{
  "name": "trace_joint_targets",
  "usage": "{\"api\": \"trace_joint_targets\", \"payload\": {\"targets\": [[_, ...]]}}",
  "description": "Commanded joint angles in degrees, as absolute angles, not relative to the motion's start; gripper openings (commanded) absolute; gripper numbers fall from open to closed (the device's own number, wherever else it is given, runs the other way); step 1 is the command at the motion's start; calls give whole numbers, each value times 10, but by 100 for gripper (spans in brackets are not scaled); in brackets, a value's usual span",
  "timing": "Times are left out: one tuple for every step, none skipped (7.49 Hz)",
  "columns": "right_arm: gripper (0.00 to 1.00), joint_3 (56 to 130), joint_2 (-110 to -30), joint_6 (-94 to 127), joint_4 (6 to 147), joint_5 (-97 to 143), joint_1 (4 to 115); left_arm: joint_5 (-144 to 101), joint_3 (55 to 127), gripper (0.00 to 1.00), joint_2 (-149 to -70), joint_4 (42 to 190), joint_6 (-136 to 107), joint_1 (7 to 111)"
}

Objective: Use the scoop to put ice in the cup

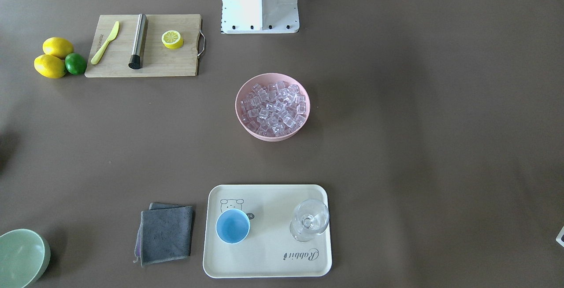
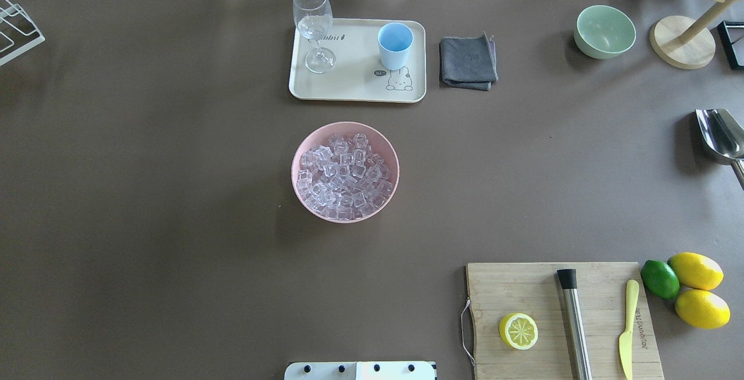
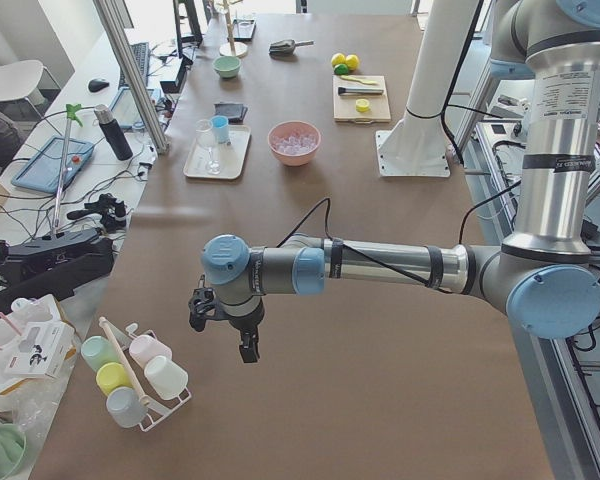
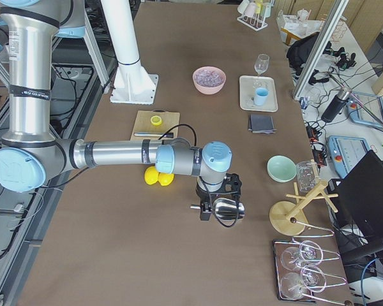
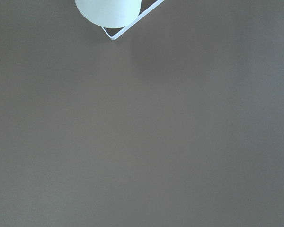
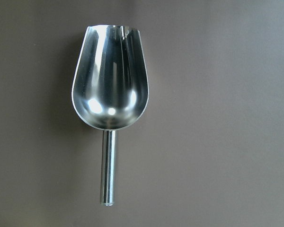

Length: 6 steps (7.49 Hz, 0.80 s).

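Note:
The ice [image 1: 272, 106] [image 2: 344, 175] fills a pink bowl [image 1: 241, 86] at mid-table. Farther from the robot, the light-blue cup [image 1: 232, 226] [image 2: 395, 46] stands upright and empty on a cream tray [image 1: 264, 261]. The silver scoop [image 6: 110, 97] [image 2: 721, 135] lies flat on the table at the robot's far right, trough up and empty. My right gripper [image 4: 218, 203] hangs just above the scoop; it is open. My left gripper [image 3: 220, 335] hovers over bare table at the left end, and it is open too.
A clear stemmed glass [image 1: 309, 219] shares the tray, with a grey cloth [image 1: 166, 234] beside it. A cutting board [image 2: 564, 319] holds a lemon half, a steel cylinder and a yellow knife, with lemons [image 2: 697, 287] alongside. A green bowl [image 2: 604, 31] and wooden stand [image 2: 683, 43] sit near the scoop. A mug rack [image 3: 130, 375] stands to one side of the left gripper.

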State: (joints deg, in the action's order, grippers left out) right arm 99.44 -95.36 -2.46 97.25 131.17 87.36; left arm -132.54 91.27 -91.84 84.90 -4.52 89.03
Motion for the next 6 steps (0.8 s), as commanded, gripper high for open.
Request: {"api": "trace_joint_targets", "payload": {"targets": [[100,995,-954,-25,973,1311,874,-1325,913,99,-919,849,-46,890],[100,995,-954,-25,973,1311,874,-1325,913,99,-919,849,-45,890],[100,997,-954,-25,973,1312,874,-1325,912,99,-919,849,-45,890],[100,1000,-954,-25,973,1312,874,-1325,912,99,-919,849,-45,890],[100,997,-954,-25,972,1311,874,-1325,912,99,-919,849,-45,890],[100,997,-954,-24,972,1317,874,-1325,912,99,-919,849,-45,890]]}}
